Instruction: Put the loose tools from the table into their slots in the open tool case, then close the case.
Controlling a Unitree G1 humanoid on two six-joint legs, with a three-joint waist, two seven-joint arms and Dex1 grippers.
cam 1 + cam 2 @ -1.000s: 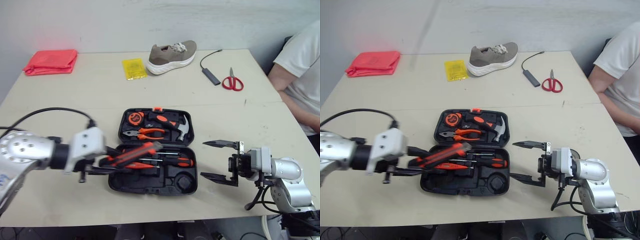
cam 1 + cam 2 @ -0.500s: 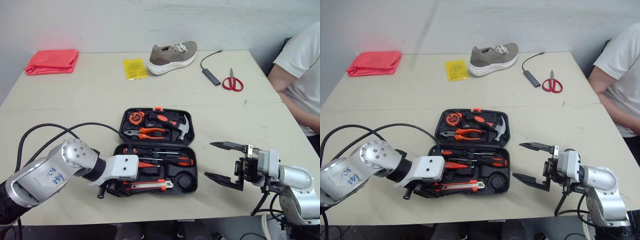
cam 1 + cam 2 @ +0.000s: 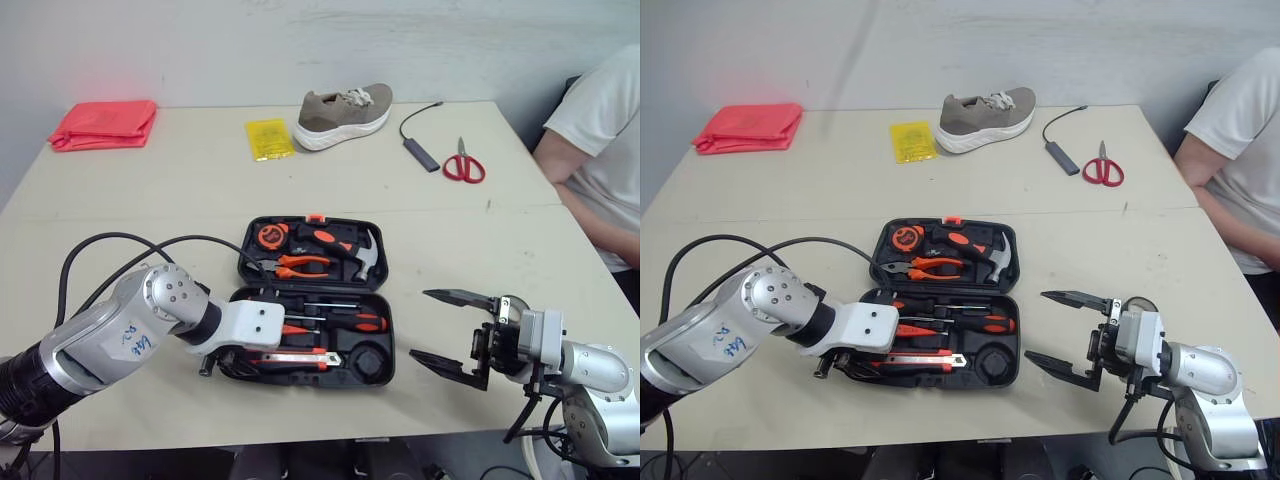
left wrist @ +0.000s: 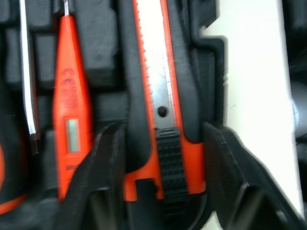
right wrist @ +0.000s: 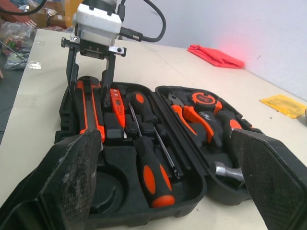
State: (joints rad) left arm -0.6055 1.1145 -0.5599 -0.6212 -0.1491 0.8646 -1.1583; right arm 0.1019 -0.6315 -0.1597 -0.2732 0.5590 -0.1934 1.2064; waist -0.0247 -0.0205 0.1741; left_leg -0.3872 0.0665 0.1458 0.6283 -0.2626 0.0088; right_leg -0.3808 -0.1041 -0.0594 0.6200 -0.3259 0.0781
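Left wrist view: knife [image 4: 163, 96] now down

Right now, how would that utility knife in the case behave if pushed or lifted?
The utility knife looks rigid, so it should lift without bending. Its flat-sided body probably won't roll. Seated in a moulded slot of the tool case, it likely resists a sideways push.

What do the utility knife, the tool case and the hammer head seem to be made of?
The utility knife looks like glossy orange plastic, by its even colour, with a bare grey metal strip, probably steel, and a ribbed black slider. The tool case seems to be matte black moulded plastic, with recesses shaped to the tools. The hammer head is polished metal, likely steel: it shines bright silver.
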